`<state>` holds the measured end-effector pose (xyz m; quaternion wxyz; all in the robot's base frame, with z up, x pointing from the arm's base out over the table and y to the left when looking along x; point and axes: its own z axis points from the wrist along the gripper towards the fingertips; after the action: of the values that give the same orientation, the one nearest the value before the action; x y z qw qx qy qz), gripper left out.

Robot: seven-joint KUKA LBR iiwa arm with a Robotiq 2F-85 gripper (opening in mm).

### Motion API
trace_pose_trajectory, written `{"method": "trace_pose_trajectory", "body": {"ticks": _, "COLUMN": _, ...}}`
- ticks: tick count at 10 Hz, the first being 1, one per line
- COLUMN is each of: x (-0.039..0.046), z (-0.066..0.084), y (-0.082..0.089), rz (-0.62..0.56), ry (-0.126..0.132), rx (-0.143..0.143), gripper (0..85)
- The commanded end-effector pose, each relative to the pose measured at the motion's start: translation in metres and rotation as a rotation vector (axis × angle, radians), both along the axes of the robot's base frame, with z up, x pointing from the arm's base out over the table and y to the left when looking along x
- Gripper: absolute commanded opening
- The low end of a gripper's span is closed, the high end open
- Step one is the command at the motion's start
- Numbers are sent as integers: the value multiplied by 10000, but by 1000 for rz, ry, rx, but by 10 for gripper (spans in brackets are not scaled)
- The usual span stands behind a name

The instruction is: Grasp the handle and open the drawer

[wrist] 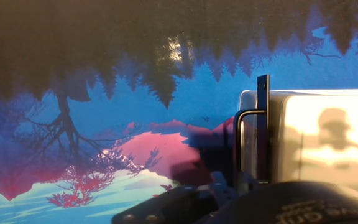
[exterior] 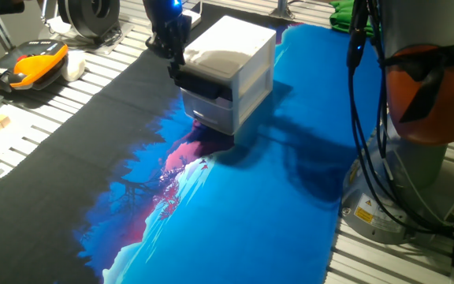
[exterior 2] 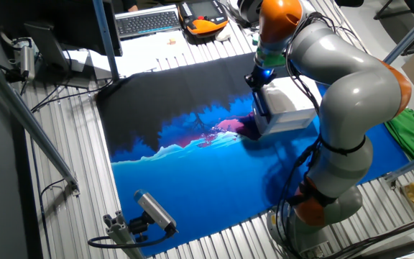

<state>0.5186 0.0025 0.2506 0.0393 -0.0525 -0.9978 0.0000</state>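
A small white cabinet (exterior: 235,47) stands on the printed mat, also seen in the other fixed view (exterior 2: 290,108). Its top drawer (exterior: 215,95) carries the black handle (exterior: 203,84) along its front and looks pushed in. My gripper (exterior: 176,67) is low at the handle's left end, close against the drawer front; it also shows in the other fixed view (exterior 2: 257,90). In the hand view the handle (wrist: 263,124) is a thin black bar on a bracket, just beyond my dark gripper body at the bottom edge. My fingertips are hidden, so I cannot see whether they are closed on the bar.
A second drawer (exterior: 211,116) with a pale front sits below. The blue and black mat (exterior: 235,205) covers the table. An orange and black device (exterior: 26,63) lies far left, green cloth (exterior: 345,12) at the back, the arm's base (exterior: 416,158) and cables at right.
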Motion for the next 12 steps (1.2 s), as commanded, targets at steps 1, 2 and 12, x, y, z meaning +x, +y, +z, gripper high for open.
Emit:
{"method": "trace_pose_trajectory", "body": {"ticks": 1, "x": 1, "z": -1, "y": 0, "rz": 0, "ry": 0, "rx": -2, "gripper": 0}}
{"method": "trace_pose_trajectory", "body": {"ticks": 2, "x": 2, "z": -1, "y": 0, "rz": -1, "ry": 0, "rx": -2, "gripper": 0}}
{"method": "trace_pose_trajectory", "body": {"ticks": 12, "x": 47, "z": 77, "y": -60, "rz": 74, "ry": -2, "rx": 32, "gripper": 0}}
